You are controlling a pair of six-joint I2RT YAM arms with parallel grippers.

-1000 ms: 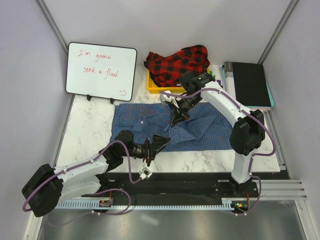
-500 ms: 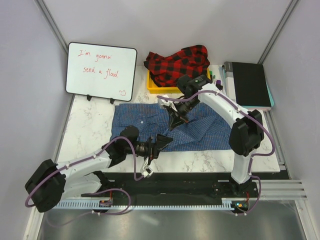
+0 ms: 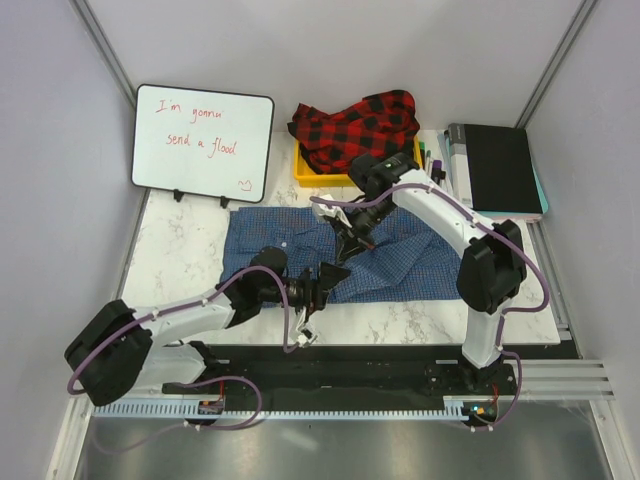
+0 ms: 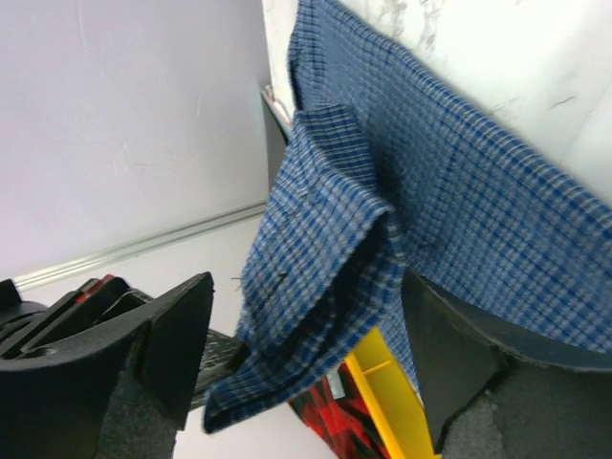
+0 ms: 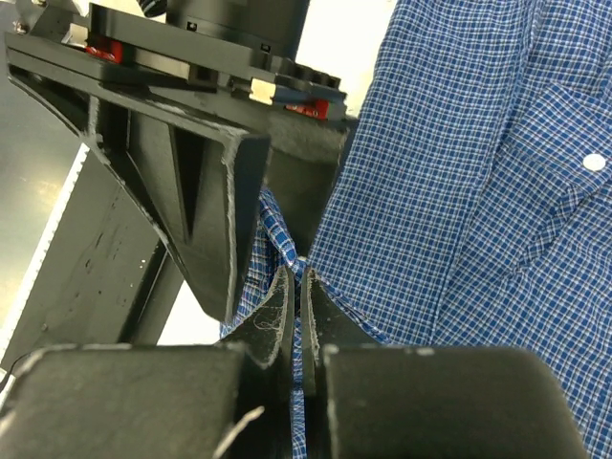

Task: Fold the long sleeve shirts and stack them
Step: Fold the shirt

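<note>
Pale lilac walls [image 3: 330, 50], white marble table [image 3: 180, 250], whiteboard [image 3: 203, 143] leaning rear left

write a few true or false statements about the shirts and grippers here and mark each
1. The right gripper is shut on the blue shirt. True.
2. The left gripper is clamped shut. False: its jaws stand wide, with a fold of the blue shirt between them.
3. The red shirt lies over the yellow bin. True.
4. The blue shirt is neatly folded and stacked. False: it lies spread on the table.
</note>
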